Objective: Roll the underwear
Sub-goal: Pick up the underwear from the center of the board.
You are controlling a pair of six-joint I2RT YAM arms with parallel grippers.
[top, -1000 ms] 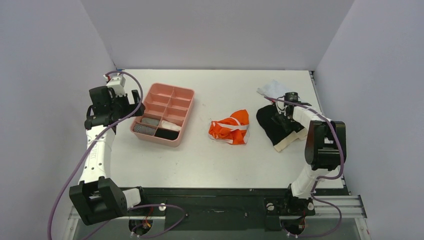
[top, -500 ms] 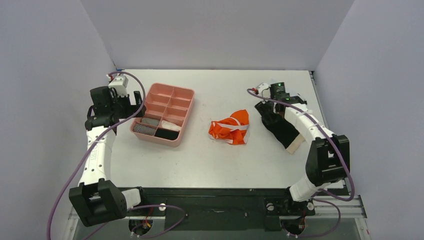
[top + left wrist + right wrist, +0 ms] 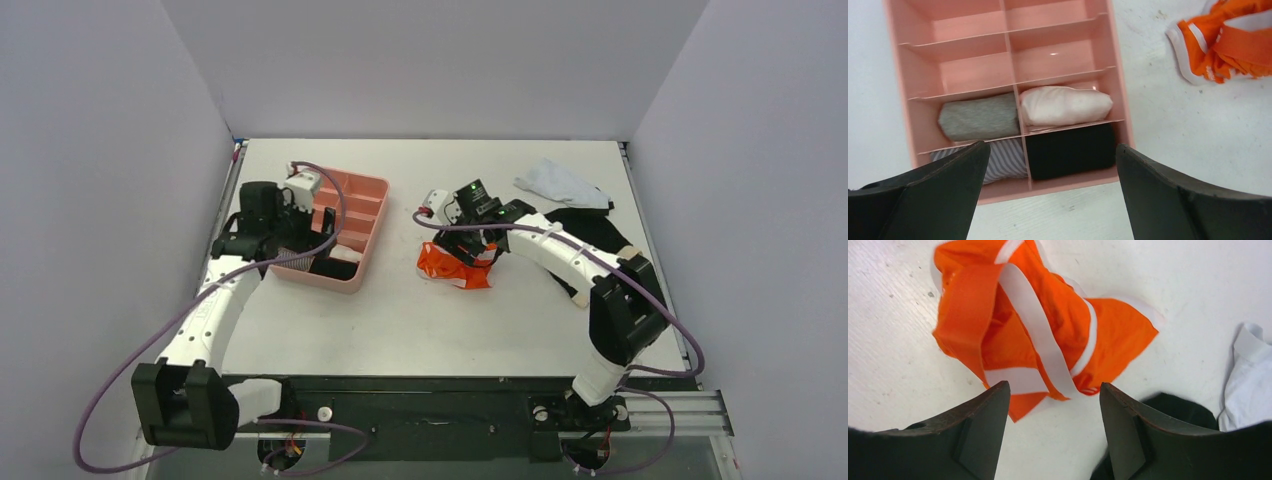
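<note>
the right gripper [image 3: 1054, 386] hangs open and empty just above the crumpled orange underwear [image 3: 1048, 315] at mid-table, likely lining up a grasp for rolling. the black underwear [image 3: 600, 232] lies to the right, near a white cloth [image 3: 560, 182]. the left gripper [image 3: 1053, 147], wide open and empty, moves over the pink tray [image 3: 895, 75]. its near compartments hold a grey roll [image 3: 979, 123], a pale roll [image 3: 1065, 105], a striped roll [image 3: 1005, 162] and a black roll [image 3: 1070, 150]; the far ones are bare.
</note>
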